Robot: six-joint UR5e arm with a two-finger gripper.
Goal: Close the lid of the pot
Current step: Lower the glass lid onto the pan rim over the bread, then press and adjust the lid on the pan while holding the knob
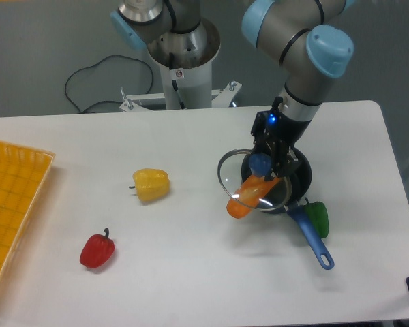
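1. I'm gripping the lid (253, 182) by its blue knob with the gripper (262, 164) clamped
2. It's hanging tilted, overlapping the pot's (294, 178) left edge
3. Centring and lowering remain, I'm guessing

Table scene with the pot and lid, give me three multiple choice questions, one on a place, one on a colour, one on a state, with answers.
1. Where is the green pepper?
A. in the yellow tray
B. beside the pot's handle
C. next to the red pepper

2. What colour is the lid's knob?
A. blue
B. red
C. black

3. How is the lid now?
A. flat on the table, untouched
B. held by its knob in the gripper, partly over the pot
C. lying in the tray

Answers:
1 B, it sits right by the blue handle.
2 A, the knob is blue.
3 B, the fingers close on the knob.
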